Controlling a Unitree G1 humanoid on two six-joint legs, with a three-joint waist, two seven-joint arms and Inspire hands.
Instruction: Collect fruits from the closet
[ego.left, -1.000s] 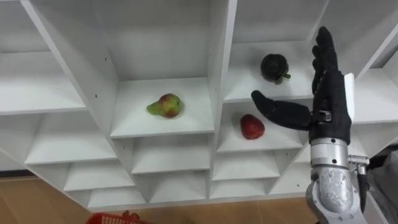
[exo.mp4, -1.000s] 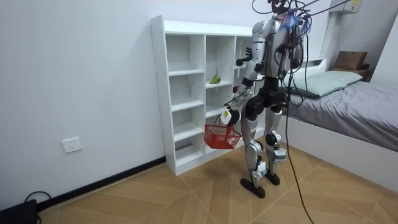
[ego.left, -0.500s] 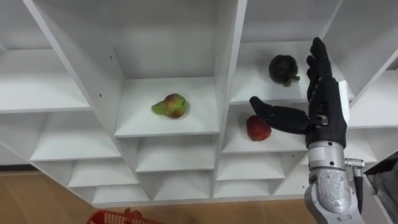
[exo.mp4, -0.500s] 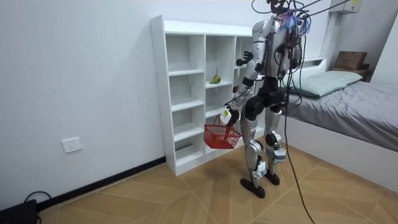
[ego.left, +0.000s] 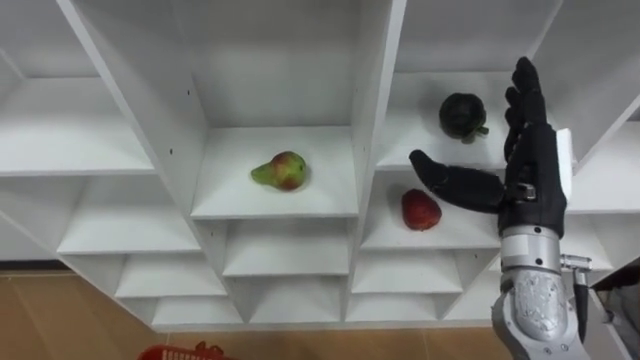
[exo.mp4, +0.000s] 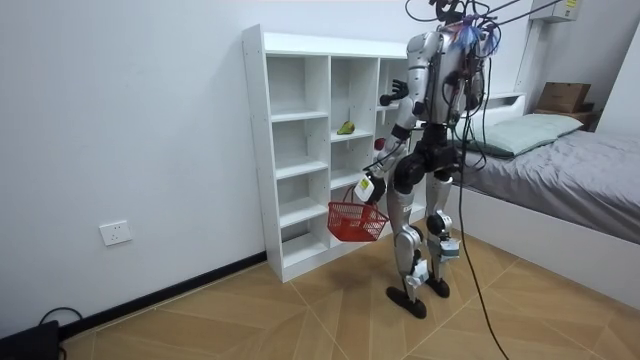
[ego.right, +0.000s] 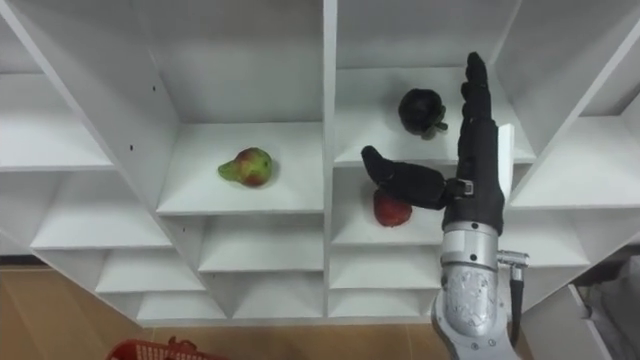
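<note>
A green-red pear (ego.left: 281, 170) lies on a middle shelf of the white closet (exo.mp4: 300, 150). In the column to its right, a dark round fruit (ego.left: 462, 114) sits on the upper shelf and a red fruit (ego.left: 421, 210) on the shelf below. My right hand (ego.left: 530, 170) is raised in front of that column, open, with straight fingers pointing up. Its thumb reaches left just above the red fruit and touches nothing. My left hand (exo.mp4: 366, 186) hangs low by my hip, shut on the handle of a red basket (exo.mp4: 352, 220), whose rim (ego.left: 185, 352) shows at the bottom edge.
I stand facing the closet's right half. Upright dividers (ego.left: 375, 120) separate the compartments, and the other shelves hold nothing. A bed (exo.mp4: 570, 170) stands behind me at the room view's right. Wooden floor (exo.mp4: 300, 310) lies open at the room view's left.
The eye view has shifted slightly, so the shelves sit a little further right. My right hand stays raised and open before the same column. The basket hangs in much the same place.
</note>
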